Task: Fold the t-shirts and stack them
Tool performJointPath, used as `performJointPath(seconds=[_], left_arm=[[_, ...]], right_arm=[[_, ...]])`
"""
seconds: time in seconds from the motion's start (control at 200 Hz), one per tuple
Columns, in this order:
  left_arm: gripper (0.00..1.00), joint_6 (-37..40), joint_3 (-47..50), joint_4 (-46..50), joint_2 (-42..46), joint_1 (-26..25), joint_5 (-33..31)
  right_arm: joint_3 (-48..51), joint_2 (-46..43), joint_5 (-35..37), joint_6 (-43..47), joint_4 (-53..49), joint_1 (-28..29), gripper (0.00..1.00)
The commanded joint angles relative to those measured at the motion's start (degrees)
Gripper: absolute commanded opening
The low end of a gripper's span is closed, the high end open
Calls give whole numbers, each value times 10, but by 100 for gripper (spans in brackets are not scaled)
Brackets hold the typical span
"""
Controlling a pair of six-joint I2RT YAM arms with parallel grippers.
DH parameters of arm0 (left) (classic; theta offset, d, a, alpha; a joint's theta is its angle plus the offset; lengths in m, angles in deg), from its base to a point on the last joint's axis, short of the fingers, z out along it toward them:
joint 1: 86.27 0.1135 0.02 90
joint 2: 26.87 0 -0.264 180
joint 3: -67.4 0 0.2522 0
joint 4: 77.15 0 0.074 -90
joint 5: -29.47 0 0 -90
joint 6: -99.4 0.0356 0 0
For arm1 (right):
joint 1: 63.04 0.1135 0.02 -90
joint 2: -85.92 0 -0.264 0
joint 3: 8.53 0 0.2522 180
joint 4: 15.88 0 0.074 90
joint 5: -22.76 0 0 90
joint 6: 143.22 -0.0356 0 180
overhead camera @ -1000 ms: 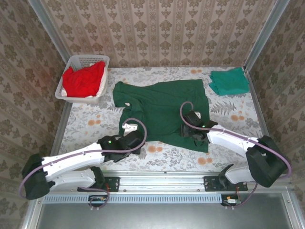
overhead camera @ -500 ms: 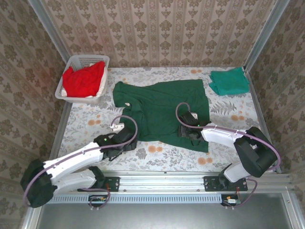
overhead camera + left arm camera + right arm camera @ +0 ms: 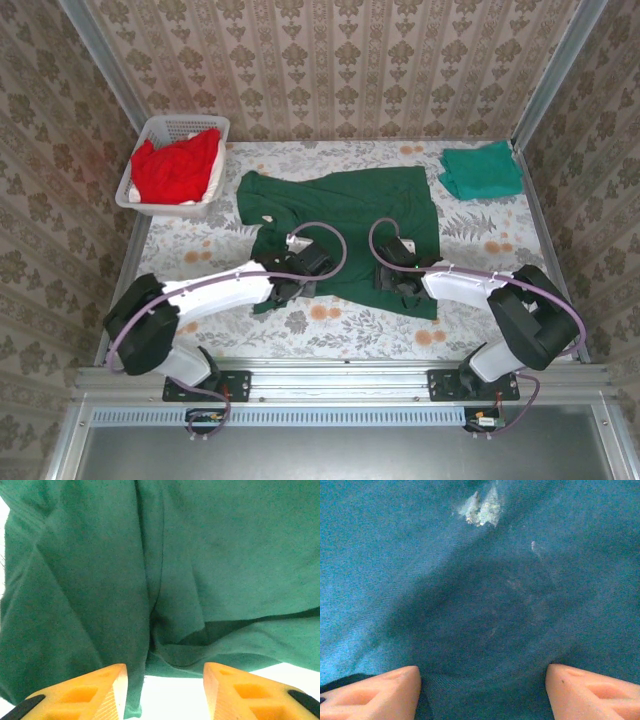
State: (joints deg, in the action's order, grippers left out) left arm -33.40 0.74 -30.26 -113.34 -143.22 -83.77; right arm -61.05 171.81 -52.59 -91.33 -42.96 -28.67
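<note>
Lying under left tool [image 3: 164, 669], right tool [image 3: 482, 670]: dark green t-shirt [image 3: 340, 210]; both parted, gripping nothing.

Beige damask wallpaper on back wall [image 3: 340, 70] across top of frame, same on left wall [image 3: 50, 200] and right wall [image 3: 600, 180]. Aluminium posts [image 3: 100, 60] slanting in from upper corners. Floral-print tablecloth [image 3: 200, 250] over centre. White slotted basket [image 3: 170, 128] upper left. Metal rail [image 3: 340, 380] along bottom. Even, bright light.
</note>
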Motion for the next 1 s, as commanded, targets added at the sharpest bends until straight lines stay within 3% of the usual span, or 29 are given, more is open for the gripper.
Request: performJointPath(seconds=[0.0,0.165,0.29,0.385,0.495,0.635,0.93,0.96,0.99], left_arm=[[45,-5,24,-18,-36,9,10],[39,-29,51,-44,-70,13,12],[16,-32,46,-33,-67,9,17],[13,-27,41,-24,-41,0,2],[0,-22,52,-16,-17,13,0],[0,-25,58,24,41,12,-13],[0,-34,136,43,248,17,1],[10,-32,147,33,260,21,7],[12,-29,157,21,266,26,16]], right_arm=[[11,-2,19,-15,-10,-5,69],[25,-18,23,-18,-14,-19,69],[29,-21,24,-18,-20,-27,69],[35,-25,21,-15,-16,-31,69],[39,-27,18,-21,-14,-35,69],[37,-33,12,-40,-28,-40,67],[38,-58,14,-45,-49,-43,65],[37,-56,15,-45,-50,-43,65],[35,-54,14,-46,-52,-43,65]])
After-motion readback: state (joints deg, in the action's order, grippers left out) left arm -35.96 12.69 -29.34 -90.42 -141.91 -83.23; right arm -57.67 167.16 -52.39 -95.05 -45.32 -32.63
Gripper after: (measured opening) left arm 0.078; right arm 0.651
